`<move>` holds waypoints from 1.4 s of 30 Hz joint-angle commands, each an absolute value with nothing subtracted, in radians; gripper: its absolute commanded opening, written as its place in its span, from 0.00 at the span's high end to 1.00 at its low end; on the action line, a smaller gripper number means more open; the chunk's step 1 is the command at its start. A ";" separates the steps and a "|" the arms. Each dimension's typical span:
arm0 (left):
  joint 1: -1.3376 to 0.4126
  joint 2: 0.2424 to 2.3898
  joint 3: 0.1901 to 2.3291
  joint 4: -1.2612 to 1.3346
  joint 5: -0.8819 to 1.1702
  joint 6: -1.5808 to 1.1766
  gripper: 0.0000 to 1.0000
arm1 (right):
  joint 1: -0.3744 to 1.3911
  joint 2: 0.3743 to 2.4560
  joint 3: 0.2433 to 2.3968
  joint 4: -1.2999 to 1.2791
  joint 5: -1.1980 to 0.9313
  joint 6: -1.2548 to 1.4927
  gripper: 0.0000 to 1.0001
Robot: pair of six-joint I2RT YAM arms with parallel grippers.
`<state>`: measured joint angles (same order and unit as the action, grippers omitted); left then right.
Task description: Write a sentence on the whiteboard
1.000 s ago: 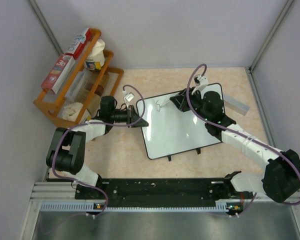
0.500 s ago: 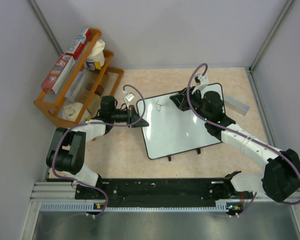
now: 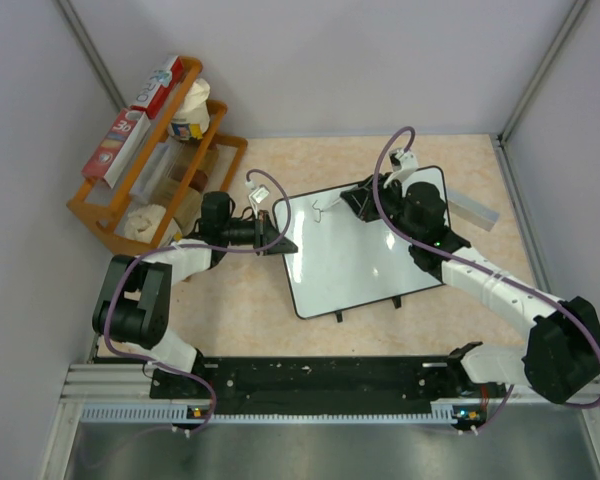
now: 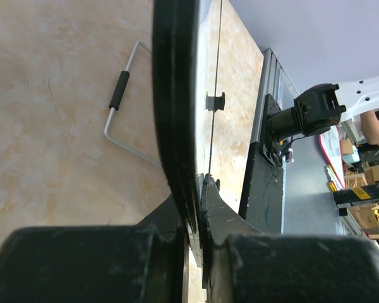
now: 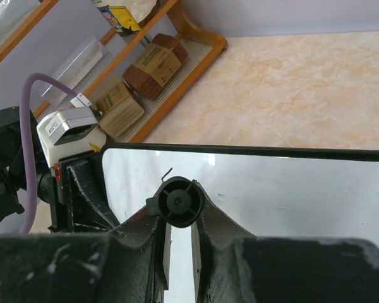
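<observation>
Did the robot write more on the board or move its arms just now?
No, nothing visibly changed. The right gripper holds the marker at the same spot on the whiteboard. The left gripper keeps clamping the board's edge. The small scribble has not grown.

Whiteboard point(image 3: 352, 255) glossy white, thin black rim. Table point(image 3: 240, 315) beige-peach, marbled. Rack point(image 3: 88, 212) orange. Arms point(image 3: 490, 285) white with black joints, cables point(image 3: 378, 195) purple. Left gripper point(image 3: 283, 244), right gripper point(image 3: 350, 203) black, marker point(image 5: 180, 202) white with a black end. Bar point(image 3: 472, 208) grey.
</observation>
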<state>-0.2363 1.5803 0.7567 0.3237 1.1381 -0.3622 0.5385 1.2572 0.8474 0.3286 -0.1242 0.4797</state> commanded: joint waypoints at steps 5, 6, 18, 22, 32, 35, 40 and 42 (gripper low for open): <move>-0.275 1.629 0.724 0.256 0.988 -0.109 1.00 | 0.528 1.244 0.877 0.296 -0.060 0.439 1.00; -0.273 1.631 0.724 0.256 0.986 -0.109 1.00 | 0.525 1.243 0.876 0.296 -0.058 0.437 1.00; -0.276 1.631 0.724 0.256 0.988 -0.109 1.00 | 0.509 1.204 0.857 0.288 -0.014 0.440 1.00; -0.276 1.631 0.726 0.255 0.988 -0.107 1.00 | 0.508 1.201 0.862 0.294 -0.031 0.442 1.00; -0.278 1.632 0.727 0.253 0.988 -0.107 1.00 | 0.506 1.175 0.877 0.344 -0.103 0.485 1.00; -0.278 1.632 0.727 0.252 0.988 -0.106 1.00 | 0.508 1.198 0.893 0.350 -0.106 0.489 1.00; -0.278 1.632 0.727 0.250 0.988 -0.104 1.00 | 0.508 1.235 0.911 0.362 -0.117 0.502 1.00; -0.278 1.631 0.727 0.250 0.989 -0.104 1.00 | 0.508 1.249 0.913 0.380 -0.130 0.506 1.00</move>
